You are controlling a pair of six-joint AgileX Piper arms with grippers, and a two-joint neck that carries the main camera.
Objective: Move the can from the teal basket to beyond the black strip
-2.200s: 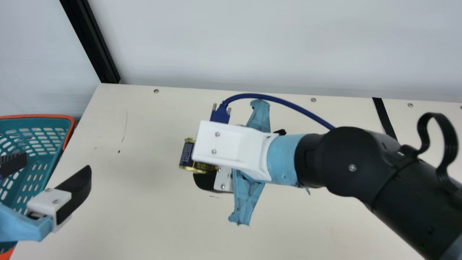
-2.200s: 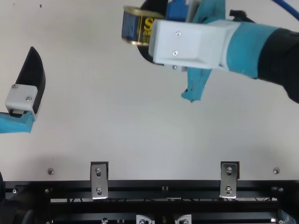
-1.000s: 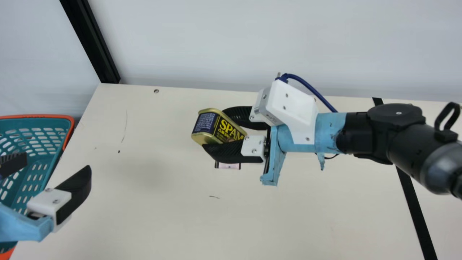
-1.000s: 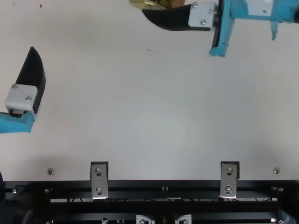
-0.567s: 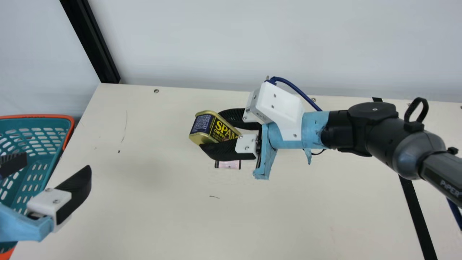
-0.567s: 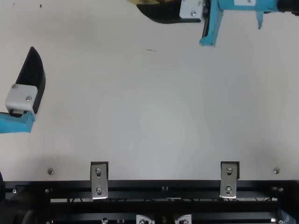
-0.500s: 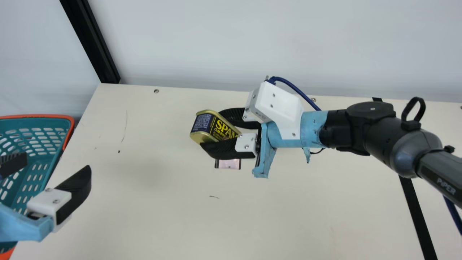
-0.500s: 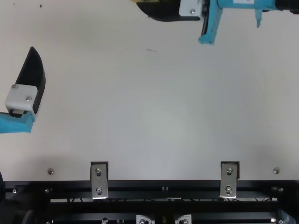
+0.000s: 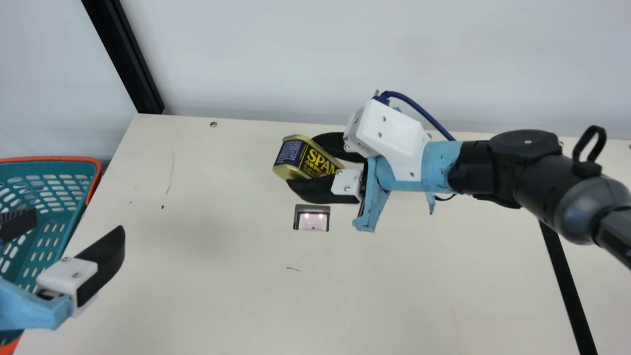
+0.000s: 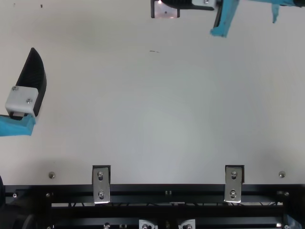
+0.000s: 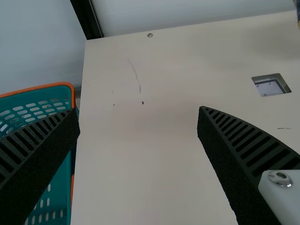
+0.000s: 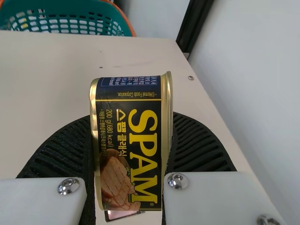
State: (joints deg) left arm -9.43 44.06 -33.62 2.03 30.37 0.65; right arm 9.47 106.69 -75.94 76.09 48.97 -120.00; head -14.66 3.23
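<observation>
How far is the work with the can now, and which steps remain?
Looks done: the can is out of the teal basket.
In hand: the right gripper holds it between its two fingers, over the table between the basket and the black strip.
Left: carry it across the strip, set it down there and release it.

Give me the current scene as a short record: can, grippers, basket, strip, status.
can: rectangular meat can, tilted, held off the table between basket and strip
right_gripper: right gripper, closed on the can's two sides
left_gripper: left gripper, open, no load, at the basket's table-side edge
basket: teal basket, orange rim, at main view's left
strip: black strip, on the table toward main view's right
status: can out of basket, not yet beyond strip
</observation>
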